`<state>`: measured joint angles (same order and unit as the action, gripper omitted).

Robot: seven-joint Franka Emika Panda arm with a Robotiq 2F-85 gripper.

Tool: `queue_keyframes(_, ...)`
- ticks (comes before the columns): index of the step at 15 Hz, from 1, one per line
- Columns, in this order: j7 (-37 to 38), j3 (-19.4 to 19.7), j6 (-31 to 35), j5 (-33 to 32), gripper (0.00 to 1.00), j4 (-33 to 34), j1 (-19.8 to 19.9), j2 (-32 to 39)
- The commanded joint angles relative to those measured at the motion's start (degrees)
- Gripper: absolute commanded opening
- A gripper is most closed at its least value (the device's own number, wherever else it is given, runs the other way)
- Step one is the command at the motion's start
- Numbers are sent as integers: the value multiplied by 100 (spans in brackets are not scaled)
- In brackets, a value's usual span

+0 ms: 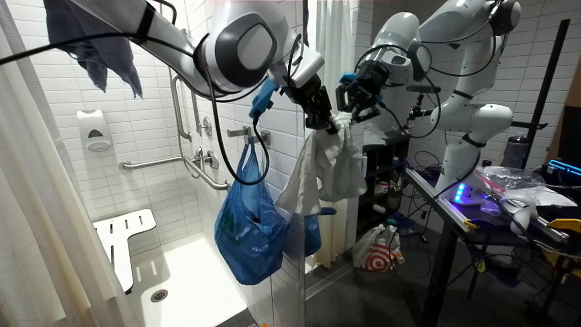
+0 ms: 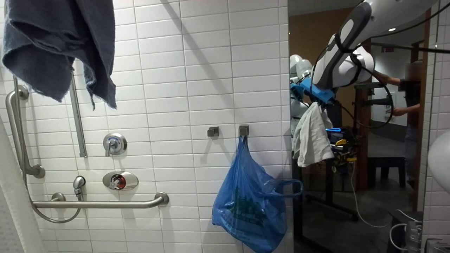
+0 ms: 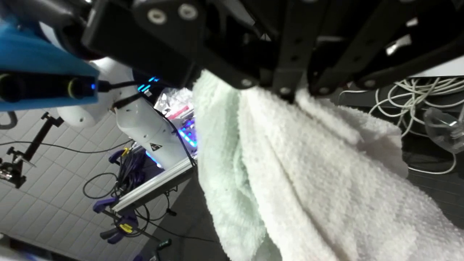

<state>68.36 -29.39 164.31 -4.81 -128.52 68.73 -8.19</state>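
A white terry towel [image 1: 305, 177] hangs from my gripper [image 1: 325, 123], which is shut on its upper part. The cloth drops in loose folds. In the wrist view the towel [image 3: 326, 174] comes out bunched between the fingertips of the gripper [image 3: 303, 85]. An exterior view also has the towel [image 2: 315, 142] below the blue camera mount [image 2: 318, 92], with the gripper mostly hidden there. Close beside the gripper is what looks like a mirror [image 2: 327, 228], doubling the arm, the gripper and the towel.
A blue plastic bag [image 1: 254, 218] hangs from a wall hook [image 2: 243, 130], left of the mirror. Beside it is a bare square hook [image 2: 212, 131]. A dark blue cloth [image 2: 59, 42] hangs at upper left. Grab bars [image 2: 102, 204] line the tiled wall; a shower curtain [image 1: 50, 181] stands left.
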Motion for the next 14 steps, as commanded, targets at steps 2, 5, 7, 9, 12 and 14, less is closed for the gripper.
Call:
queue_keyframes(2,-833,547,115,964,1,545,-208,-381)
queue_keyframes(5,-985,1530,-35,1086,1,741,-965,-593)
queue_keyframes(7,-1122,2046,-232,1126,1,1007,-1336,-713)
queue_keyframes(9,-1134,2494,-566,987,1,1476,-1698,-742)
queue_keyframes(12,-981,2827,-865,660,1,2129,-2057,-650)
queue_keyframes(14,-903,2947,-996,464,1,2440,-2269,-652)
